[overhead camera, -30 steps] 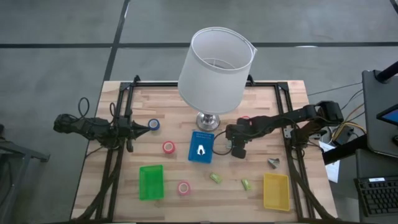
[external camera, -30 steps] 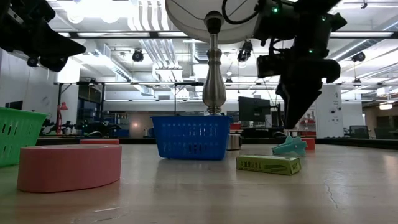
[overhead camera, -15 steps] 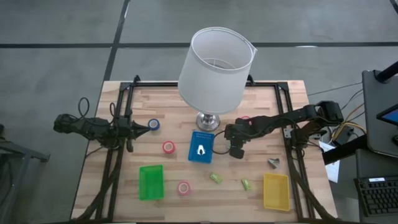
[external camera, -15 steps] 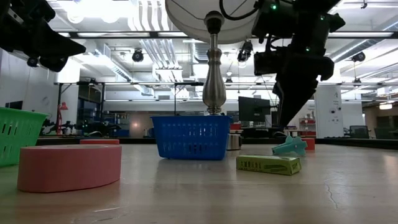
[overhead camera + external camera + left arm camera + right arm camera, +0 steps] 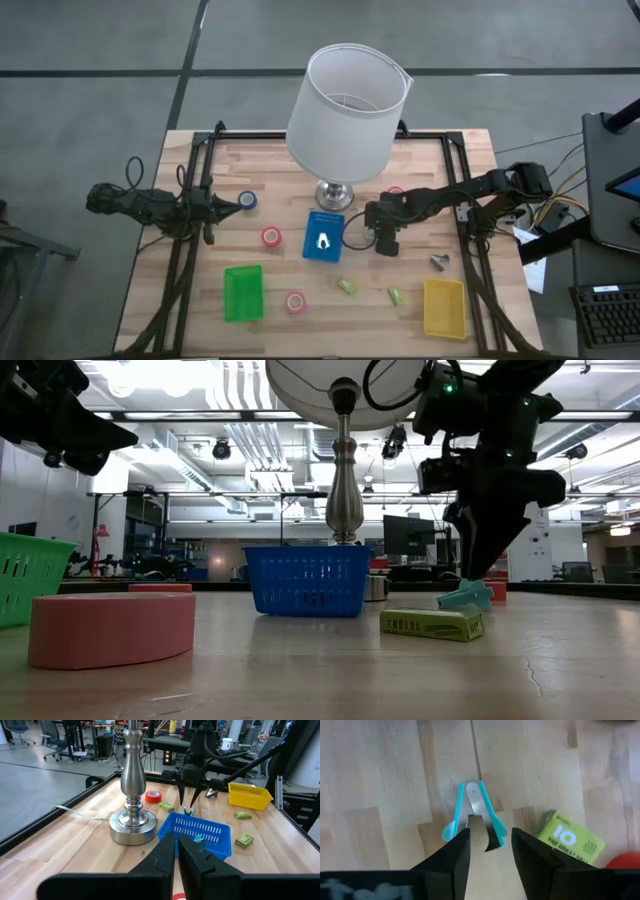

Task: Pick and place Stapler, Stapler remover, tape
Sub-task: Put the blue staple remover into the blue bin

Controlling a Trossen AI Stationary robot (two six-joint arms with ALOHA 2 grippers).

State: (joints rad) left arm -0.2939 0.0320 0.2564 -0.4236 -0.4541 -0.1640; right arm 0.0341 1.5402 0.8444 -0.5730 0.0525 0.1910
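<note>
Staple remover (image 5: 473,815), teal with a metal centre, lies flat on the wood right under the right gripper (image 5: 490,851), in line with the gap between the spread fingers (image 5: 454,854); fingertips not touching it. From the high view the remover is hidden under the right gripper (image 5: 384,238); in the low view only its teal end (image 5: 465,596) pokes out behind the green staple box (image 5: 431,624), so whether remover and box touch can't be told there. Wrist view shows a green box (image 5: 570,841) just beside it, apart

Blue bin (image 5: 323,236) sits just beside the gripper, toward the table's middle, something white inside that I can't identify. Stapler itself: can't pick it out in any view

Tape: blue roll (image 5: 247,201) right at the tip of the left gripper (image 5: 236,206), red roll (image 5: 271,237) beside the blue bin, another red roll (image 5: 296,301) next to the green bin (image 5: 243,292). Fourth red roll (image 5: 153,796) is partly hidden from above by the right arm; clear in the left wrist view

Left gripper waits at the table's left side, fingers (image 5: 165,851) pressed together, holding nothing; in the low view it's cut off at the top corner

Yellow bin (image 5: 443,307) near the front right, small grey metal piece (image 5: 440,262) beside it, too small to tell. Two more green boxes (image 5: 346,286) (image 5: 394,295) on the front half. Lamp base (image 5: 336,194) behind the blue bin
</note>
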